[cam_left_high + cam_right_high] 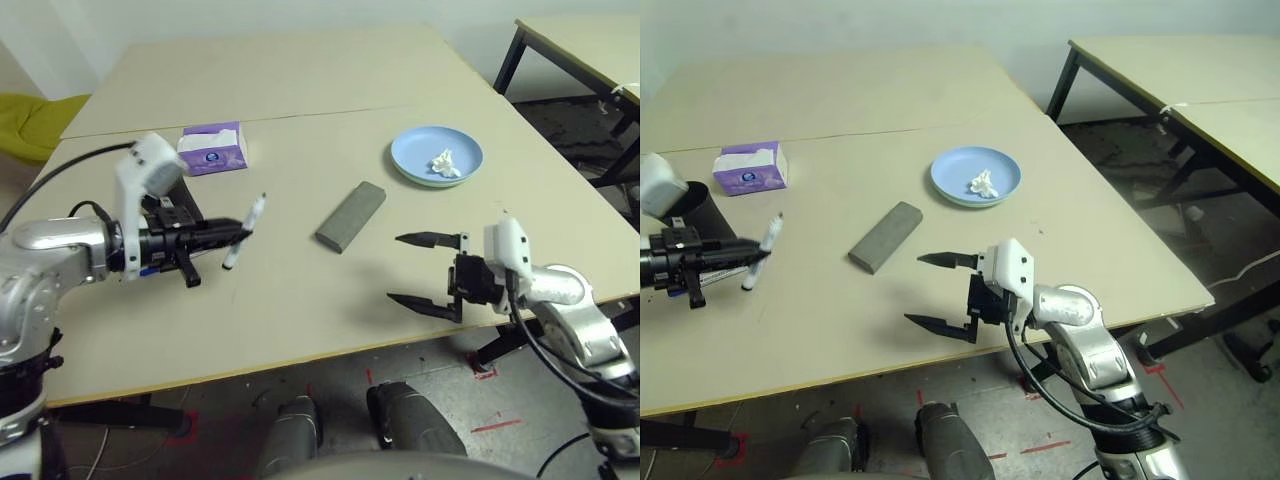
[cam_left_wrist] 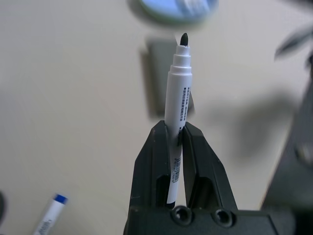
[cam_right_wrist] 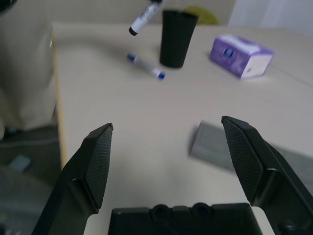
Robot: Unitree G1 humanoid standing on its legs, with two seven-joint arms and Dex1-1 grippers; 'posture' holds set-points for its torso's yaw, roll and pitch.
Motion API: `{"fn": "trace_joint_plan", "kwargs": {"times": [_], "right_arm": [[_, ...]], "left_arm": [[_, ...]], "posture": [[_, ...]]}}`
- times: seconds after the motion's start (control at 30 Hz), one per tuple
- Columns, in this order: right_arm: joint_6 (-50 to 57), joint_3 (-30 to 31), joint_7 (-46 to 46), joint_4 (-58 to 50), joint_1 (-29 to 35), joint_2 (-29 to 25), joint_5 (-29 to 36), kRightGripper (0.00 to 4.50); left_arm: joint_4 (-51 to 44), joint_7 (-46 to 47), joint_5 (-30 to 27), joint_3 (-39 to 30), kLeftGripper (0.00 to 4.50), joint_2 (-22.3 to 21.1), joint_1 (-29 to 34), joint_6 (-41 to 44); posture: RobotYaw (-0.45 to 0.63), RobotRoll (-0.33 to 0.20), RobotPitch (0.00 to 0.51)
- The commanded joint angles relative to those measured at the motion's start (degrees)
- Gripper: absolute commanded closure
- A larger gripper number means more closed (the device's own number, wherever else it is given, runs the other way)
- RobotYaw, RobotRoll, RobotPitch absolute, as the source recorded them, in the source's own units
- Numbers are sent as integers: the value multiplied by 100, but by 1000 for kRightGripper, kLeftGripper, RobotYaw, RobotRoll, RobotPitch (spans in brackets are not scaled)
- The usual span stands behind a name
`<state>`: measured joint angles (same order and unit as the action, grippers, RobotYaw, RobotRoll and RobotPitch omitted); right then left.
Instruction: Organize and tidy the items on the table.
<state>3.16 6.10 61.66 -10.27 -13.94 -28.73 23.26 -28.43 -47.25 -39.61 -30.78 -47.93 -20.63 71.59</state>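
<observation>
purple tissue box [image 1: 213, 149], black cup [image 3: 177, 39] nearby

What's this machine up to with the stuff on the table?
It seems to be tidying. Its left gripper holds an uncapped white marker above the table. The right gripper is open and empty. A second marker lies near the black cup; the grey case sits apart, and crumpled tissue rests on the blue plate.

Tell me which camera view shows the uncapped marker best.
The left wrist view: the marker stands close up, bare dark tip and printing visible. Both eye views show it small, in the left gripper; the right wrist view catches part.
</observation>
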Motion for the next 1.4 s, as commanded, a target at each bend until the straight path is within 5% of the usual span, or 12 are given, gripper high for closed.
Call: {"fn": "trace_joint_plan", "kwargs": {"times": [0.03, 0.27, 0.5, 0.9, 1.4], "right_arm": [[326, -46, -279, 196, -135, 184, 125, 0], [527, -46, -480, 450, -252, 362, 100, 0], [403, 116, -494, 609, -207, 420, -117, 0], [352, 157, -539, 411, -17, 298, -253, 0], [438, 41, -725, -35, 251, 22, -212, 0]], "left_arm": [[-126, 811, -226, -737, 4264, 260, -366, 490], [-308, 2299, 117, -1379, 4264, 559, -771, 422], [81, 3140, 815, -969, 4264, 593, -989, -700], [1843, 3356, 1933, 292, 4264, 883, -1149, -3273], [3183, 3156, 2177, 720, 4264, 1089, -1313, -4609]], "posture": [[-56, 0, 107], [0, 0, 122], [7, 0, 126], [-53, 0, 123], [-126, 0, 103]]}}
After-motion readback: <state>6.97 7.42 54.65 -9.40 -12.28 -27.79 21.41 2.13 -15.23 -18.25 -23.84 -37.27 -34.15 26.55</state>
